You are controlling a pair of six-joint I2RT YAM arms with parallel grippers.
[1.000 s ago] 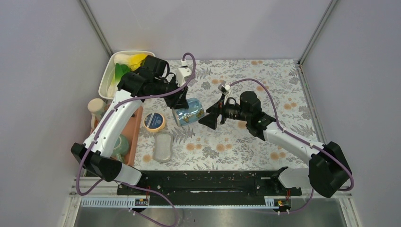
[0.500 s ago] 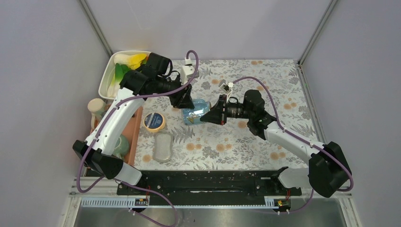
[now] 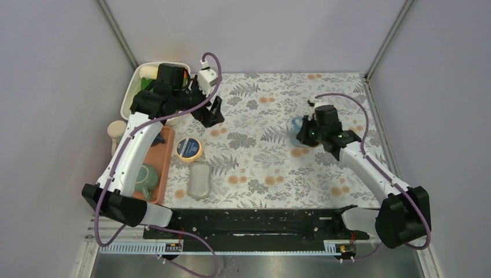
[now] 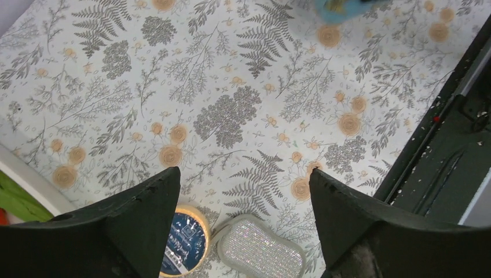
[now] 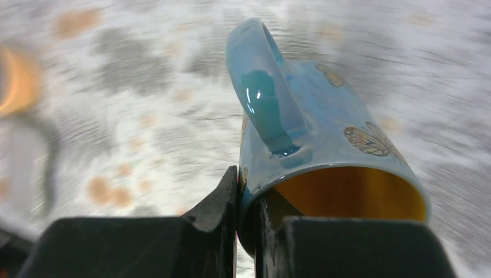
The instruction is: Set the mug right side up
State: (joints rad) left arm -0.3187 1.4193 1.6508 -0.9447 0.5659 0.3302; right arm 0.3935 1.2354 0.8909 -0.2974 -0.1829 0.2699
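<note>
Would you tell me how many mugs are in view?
2: a blue mug in the right gripper, a green mug on the tray at left; the bin may hide others.

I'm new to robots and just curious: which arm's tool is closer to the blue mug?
Right. The right tool is pinching the blue mug at its rim; the left tool hangs open far across the table, near the white tub.

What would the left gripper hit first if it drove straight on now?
Likely the bare floral tablecloth: the open left gripper tilts down at it. The mug lies farther off; depth is unclear.
</note>
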